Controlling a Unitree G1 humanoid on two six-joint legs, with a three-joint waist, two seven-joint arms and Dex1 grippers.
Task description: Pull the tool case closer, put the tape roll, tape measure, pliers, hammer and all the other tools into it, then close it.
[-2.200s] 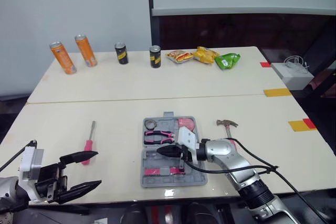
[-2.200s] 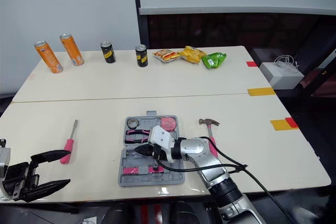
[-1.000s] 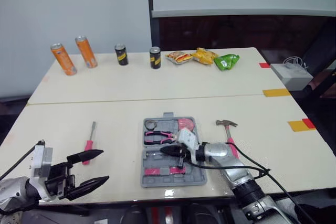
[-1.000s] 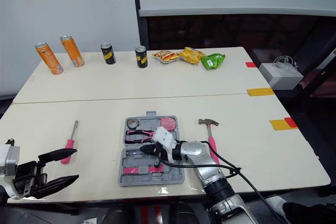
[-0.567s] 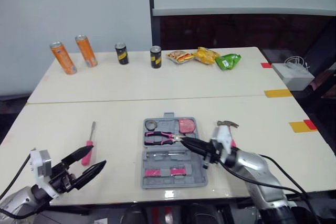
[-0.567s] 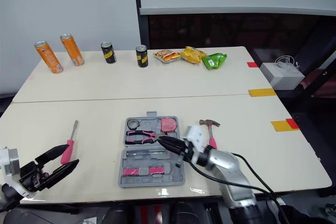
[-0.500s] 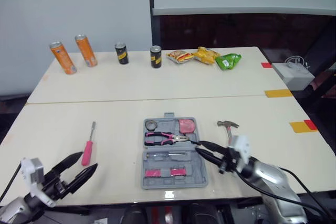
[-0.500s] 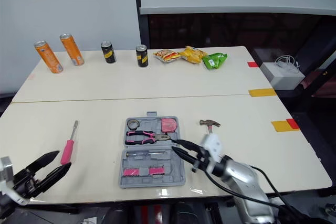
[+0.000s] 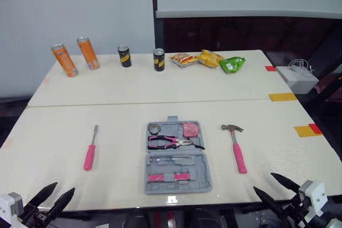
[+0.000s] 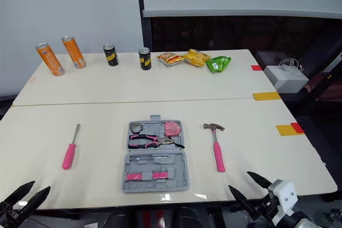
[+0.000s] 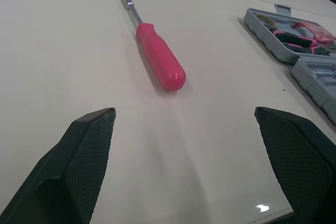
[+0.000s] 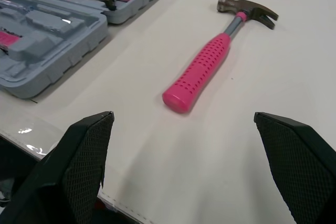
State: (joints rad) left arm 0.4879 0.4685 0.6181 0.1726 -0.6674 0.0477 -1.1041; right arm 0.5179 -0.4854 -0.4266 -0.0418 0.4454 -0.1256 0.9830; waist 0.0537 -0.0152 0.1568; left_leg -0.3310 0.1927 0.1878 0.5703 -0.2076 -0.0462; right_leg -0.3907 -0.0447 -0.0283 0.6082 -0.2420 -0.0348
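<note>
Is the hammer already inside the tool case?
No, the hammer lies on the table beside the open tool case, on its right side, not touching it.

Bright, even light falls from overhead on the pale table (image 9: 123,84); shadows are soft and short; the hammer (image 12: 202,72) and the screwdriver (image 11: 157,59) each lay a thin, faint shade close beside them; a small white glare sits on the near table edge in front of the tool case (image 9: 176,182); the case's grey plastic carries small glints; the wall (image 9: 75,4) at far left is evenly lit; the space beyond the table at far right is dark.
</note>
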